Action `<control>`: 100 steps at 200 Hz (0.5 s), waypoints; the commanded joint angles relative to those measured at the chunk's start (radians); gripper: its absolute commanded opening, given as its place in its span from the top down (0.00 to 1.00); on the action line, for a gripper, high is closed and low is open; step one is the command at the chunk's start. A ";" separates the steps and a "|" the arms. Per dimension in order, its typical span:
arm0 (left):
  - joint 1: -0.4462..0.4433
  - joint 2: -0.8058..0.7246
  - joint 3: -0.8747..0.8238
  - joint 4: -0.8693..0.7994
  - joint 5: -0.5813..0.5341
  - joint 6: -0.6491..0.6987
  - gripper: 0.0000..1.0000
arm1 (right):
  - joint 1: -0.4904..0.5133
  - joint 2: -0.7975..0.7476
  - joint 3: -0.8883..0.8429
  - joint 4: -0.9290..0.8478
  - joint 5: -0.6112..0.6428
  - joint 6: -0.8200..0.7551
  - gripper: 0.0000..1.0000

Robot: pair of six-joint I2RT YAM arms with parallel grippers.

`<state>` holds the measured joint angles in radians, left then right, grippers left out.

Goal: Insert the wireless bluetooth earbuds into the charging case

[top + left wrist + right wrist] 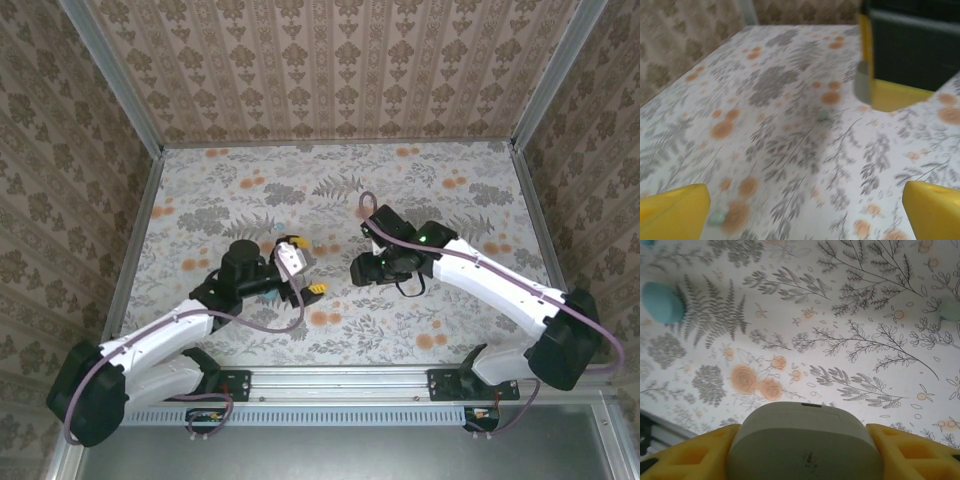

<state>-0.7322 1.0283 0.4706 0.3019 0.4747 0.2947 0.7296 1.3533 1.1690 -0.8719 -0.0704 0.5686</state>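
The pale grey charging case (805,440) sits with its lid closed between the yellow fingers of my right gripper (805,452), which is shut on its two sides. On the flowered table beyond it lie a teal earbud (660,302) at the far left and a paler one (951,310) at the right edge. My left gripper (807,215) hangs wide open over the table with nothing between its yellow fingertips (675,210). A small mint earbud (716,218) lies by its left fingertip, and another (824,115) lies farther off. In the top view the left gripper (305,266) and the right gripper (358,270) face each other at mid-table.
The right arm's black and yellow hand (905,55) fills the upper right of the left wrist view, close ahead. Patterned walls (330,70) enclose the table on three sides. The metal rail (330,382) with both arm bases runs along the near edge.
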 commanded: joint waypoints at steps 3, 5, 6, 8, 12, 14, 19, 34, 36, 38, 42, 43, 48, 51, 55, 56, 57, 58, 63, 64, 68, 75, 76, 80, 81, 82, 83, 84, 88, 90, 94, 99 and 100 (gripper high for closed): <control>-0.075 0.060 0.061 0.106 0.069 0.051 0.00 | -0.004 -0.033 0.056 -0.102 -0.061 -0.043 0.45; -0.081 0.066 0.065 0.109 0.068 0.054 0.00 | -0.004 -0.033 0.058 -0.101 -0.064 -0.043 0.45; -0.082 0.069 0.067 0.111 0.068 0.054 0.00 | -0.004 -0.034 0.059 -0.101 -0.066 -0.043 0.45; -0.090 0.075 0.070 0.115 0.064 0.055 0.01 | -0.005 -0.035 0.061 -0.101 -0.070 -0.042 0.45; -0.098 0.086 0.078 0.123 0.061 0.056 0.01 | -0.004 -0.039 0.064 -0.102 -0.078 -0.043 0.45; -0.105 0.092 0.081 0.128 0.058 0.056 0.01 | -0.004 -0.040 0.065 -0.101 -0.082 -0.043 0.45; -0.119 0.105 0.087 0.143 0.054 0.056 0.01 | -0.005 -0.043 0.069 -0.099 -0.093 -0.041 0.45; -0.147 0.144 0.107 0.192 0.042 0.052 0.04 | -0.006 -0.055 0.072 -0.094 -0.125 -0.039 0.45; -0.149 0.150 0.110 0.197 0.038 0.051 0.04 | -0.006 -0.055 0.072 -0.092 -0.129 -0.038 0.45; -0.151 0.155 0.111 0.203 0.033 0.049 0.05 | -0.006 -0.057 0.072 -0.092 -0.132 -0.038 0.45; -0.156 0.165 0.116 0.213 0.026 0.045 0.05 | -0.006 -0.060 0.073 -0.090 -0.137 -0.038 0.45; -0.157 0.167 0.117 0.215 0.025 0.044 0.06 | -0.006 -0.060 0.073 -0.090 -0.139 -0.038 0.45; -0.161 0.181 0.122 0.223 0.022 0.041 0.06 | -0.006 -0.063 0.073 -0.089 -0.143 -0.037 0.45; -0.165 0.188 0.126 0.226 0.021 0.041 0.07 | -0.006 -0.065 0.074 -0.088 -0.145 -0.039 0.45; -0.168 0.199 0.131 0.231 0.020 0.039 0.07 | -0.006 -0.067 0.074 -0.087 -0.149 -0.038 0.45; -0.168 0.201 0.132 0.231 0.020 0.038 0.08 | -0.006 -0.067 0.074 -0.087 -0.150 -0.039 0.45; -0.168 0.204 0.133 0.232 0.021 0.037 0.08 | -0.006 -0.068 0.074 -0.086 -0.151 -0.038 0.45; -0.169 0.205 0.134 0.234 0.021 0.036 0.08 | -0.006 -0.068 0.074 -0.086 -0.152 -0.039 0.45; -0.172 0.216 0.138 0.241 0.022 0.031 0.08 | -0.006 -0.072 0.073 -0.084 -0.158 -0.039 0.45; -0.173 0.219 0.139 0.243 0.023 0.029 0.08 | -0.006 -0.072 0.073 -0.084 -0.159 -0.039 0.45; -0.174 0.227 0.141 0.250 0.028 0.023 0.09 | -0.006 -0.074 0.073 -0.082 -0.162 -0.039 0.45; -0.176 0.239 0.144 0.262 0.041 0.013 0.10 | -0.006 -0.077 0.073 -0.081 -0.164 -0.039 0.45; -0.177 0.240 0.143 0.263 0.041 0.012 0.10 | -0.006 -0.078 0.073 -0.082 -0.164 -0.039 0.45; -0.177 0.246 0.145 0.272 0.045 0.005 0.10 | -0.006 -0.079 0.073 -0.081 -0.164 -0.037 0.45; -0.178 0.248 0.146 0.273 0.047 0.003 0.11 | -0.006 -0.079 0.073 -0.081 -0.164 -0.037 0.45; -0.178 0.249 0.146 0.275 0.049 0.002 0.11 | -0.006 -0.079 0.073 -0.082 -0.164 -0.038 0.45; -0.178 0.249 0.147 0.276 0.050 0.002 0.11 | -0.007 -0.080 0.073 -0.082 -0.164 -0.038 0.45; -0.178 0.251 0.147 0.277 0.052 0.001 0.11 | -0.007 -0.081 0.073 -0.081 -0.164 -0.037 0.45; -0.180 0.256 0.149 0.284 0.057 -0.006 0.12 | -0.006 -0.083 0.072 -0.082 -0.163 -0.036 0.44; -0.180 0.258 0.149 0.286 0.059 -0.009 0.12 | -0.007 -0.084 0.072 -0.081 -0.163 -0.035 0.45; -0.180 0.261 0.149 0.293 0.065 -0.016 0.12 | -0.006 -0.087 0.071 -0.079 -0.161 -0.035 0.44; -0.179 0.265 0.152 0.299 0.072 -0.024 0.13 | -0.006 -0.091 0.069 -0.078 -0.157 -0.032 0.44; -0.180 0.266 0.152 0.301 0.073 -0.025 0.13 | -0.006 -0.092 0.069 -0.078 -0.156 -0.032 0.44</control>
<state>-0.9031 1.2774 0.5854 0.5262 0.5026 0.3107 0.7288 1.2995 1.2175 -0.9245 -0.2008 0.5449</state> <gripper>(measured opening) 0.881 0.576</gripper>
